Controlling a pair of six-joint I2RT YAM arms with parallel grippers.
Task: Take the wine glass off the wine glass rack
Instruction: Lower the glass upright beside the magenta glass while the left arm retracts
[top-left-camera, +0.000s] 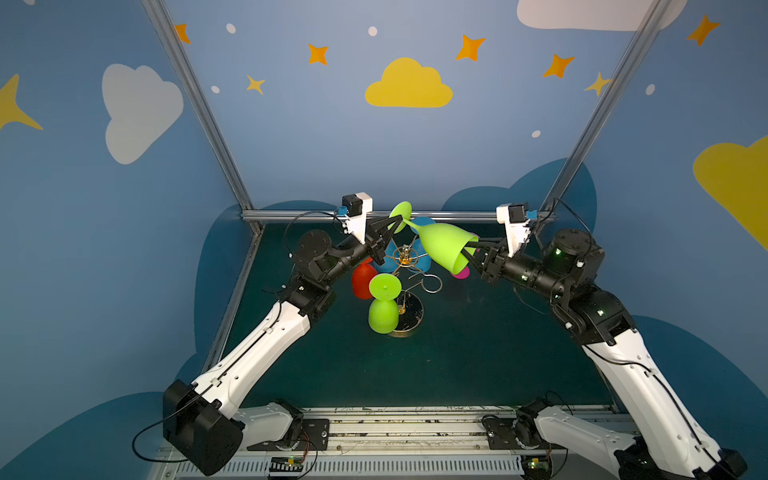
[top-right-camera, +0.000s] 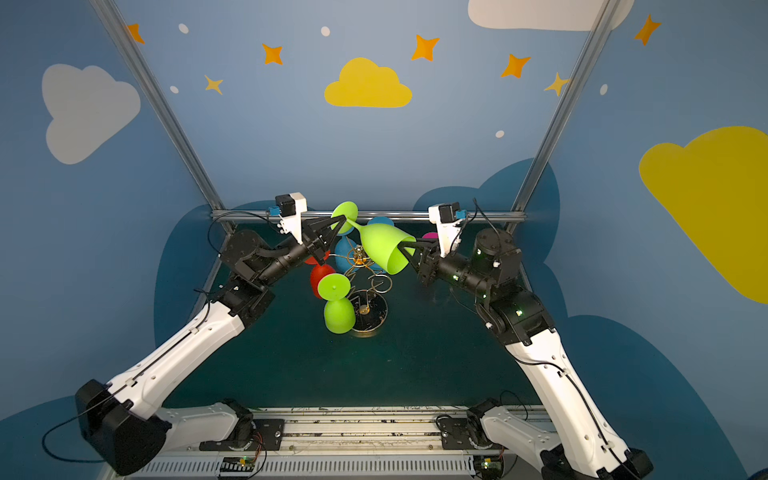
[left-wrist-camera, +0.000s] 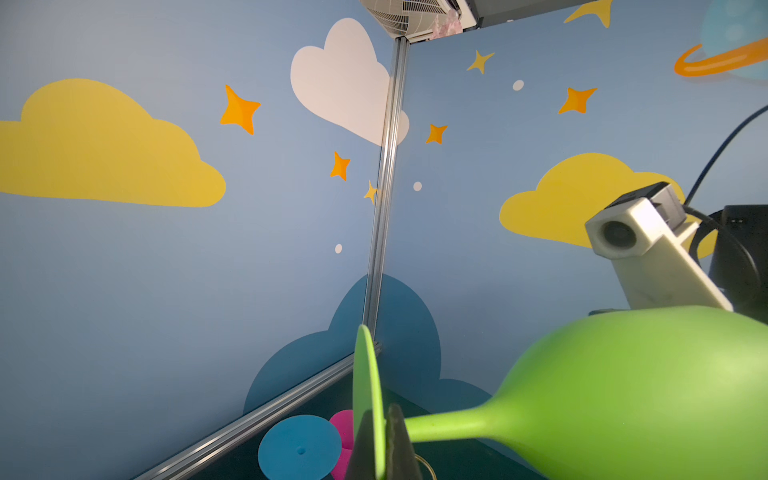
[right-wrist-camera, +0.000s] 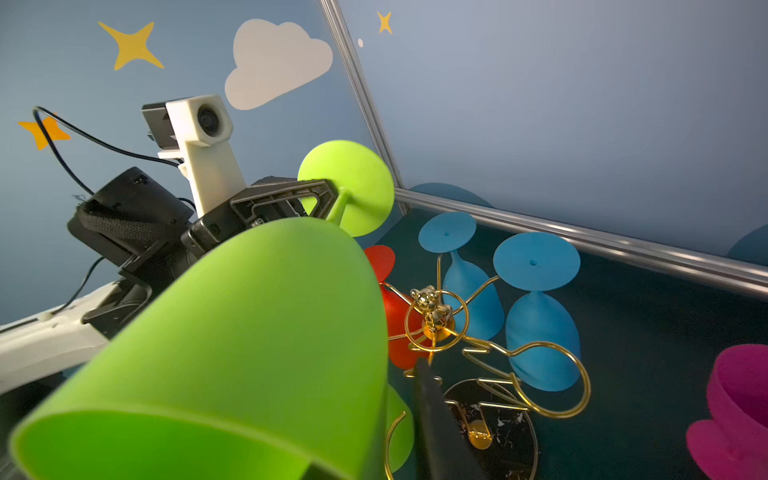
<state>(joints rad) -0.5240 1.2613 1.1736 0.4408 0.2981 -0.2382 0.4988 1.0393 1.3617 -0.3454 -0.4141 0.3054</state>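
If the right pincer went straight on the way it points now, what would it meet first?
The held green wine glass: the right pincer grips its rim, so it would push into the bowl at once. Beyond that, probably the left pincer on the foot.

Blue walls (top-left-camera: 291, 145) close in the cell on three sides, painted with yellow and white clouds (top-left-camera: 408, 85), orange stars (top-left-camera: 318, 54) and pale dots, with darker blue clouds low down. Silver metal posts (top-left-camera: 203, 108) rise at the two far corners, and a matching rail (top-left-camera: 465, 215) runs along the far edge of the dark green floor (top-left-camera: 478, 353). The light is soft and even.
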